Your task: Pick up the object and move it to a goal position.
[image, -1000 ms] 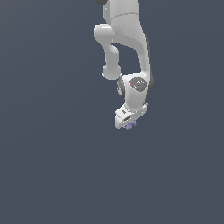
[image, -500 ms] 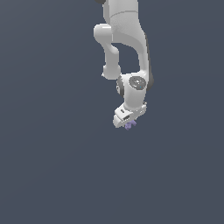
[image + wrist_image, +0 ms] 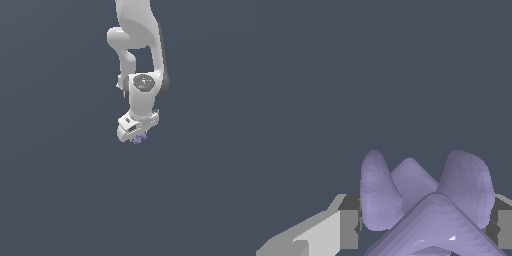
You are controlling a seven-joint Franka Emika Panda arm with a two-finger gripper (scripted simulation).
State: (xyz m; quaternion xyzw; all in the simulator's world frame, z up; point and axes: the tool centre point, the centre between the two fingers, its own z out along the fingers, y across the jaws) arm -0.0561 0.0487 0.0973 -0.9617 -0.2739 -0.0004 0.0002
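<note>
The object (image 3: pixel 139 138) is a tiny lavender-purple lumpy piece peeking out under the white gripper (image 3: pixel 137 135) in the exterior view. It hangs with the arm over the flat grey ground. The wrist view shows the object (image 3: pixel 426 200) close up, with rounded lobes sticking out. A grey finger (image 3: pixel 348 222) presses one flank and the other finger (image 3: pixel 502 222) presses the opposite flank, so the gripper is shut on it.
The white arm (image 3: pixel 142 60) reaches down from the top of the exterior view. Around it lies only a plain dark grey-blue surface (image 3: pixel 60 190), with no other objects, marks or edges visible.
The arm and gripper have drifted a little toward the exterior view's left and slightly up, carrying the purple object along. The grip stays closed.
</note>
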